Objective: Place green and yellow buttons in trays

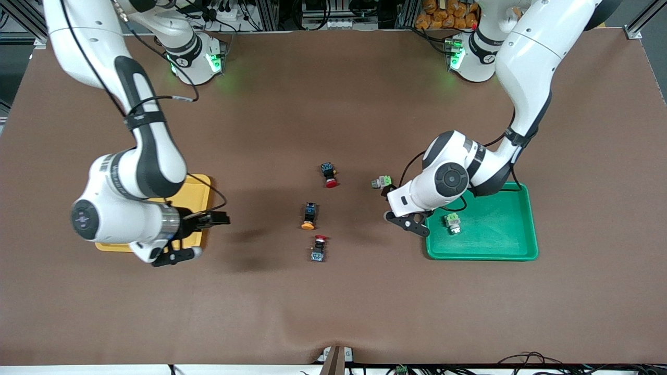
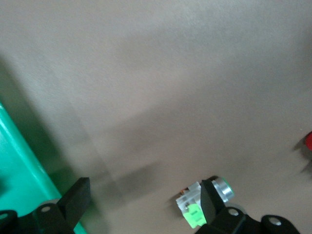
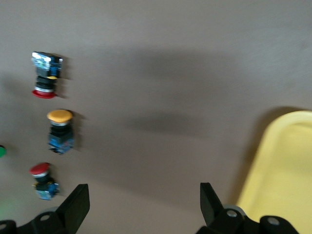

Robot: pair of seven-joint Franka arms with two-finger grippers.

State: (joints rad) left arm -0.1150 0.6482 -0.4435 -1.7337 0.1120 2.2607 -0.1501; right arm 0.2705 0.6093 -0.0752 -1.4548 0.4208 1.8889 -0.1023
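On the brown bench (image 1: 333,312), my green tray (image 1: 495,245) near the left arm's end holds one green button (image 1: 452,222), another green button (image 1: 382,182) and a yellow button (image 1: 308,215) lie mid-bench, the yellow tray (image 1: 195,195) sits under my right gripper (image 1: 200,237), and both it and my left gripper (image 1: 404,211) have fingers apart and empty.

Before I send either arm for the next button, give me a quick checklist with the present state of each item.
1. left gripper open, holding nothing, at the green tray rim: ok.
2. right gripper open, holding nothing, at the yellow tray edge: ok.
3. One green button already in the green tray: ok.
4. Second green button on the table beside the left gripper, not in a tray: not ok.
5. Yellow button on the table between two red buttons, not in a tray: not ok.
6. Second yellow button in the yellow tray: cannot tell, the arm covers it.
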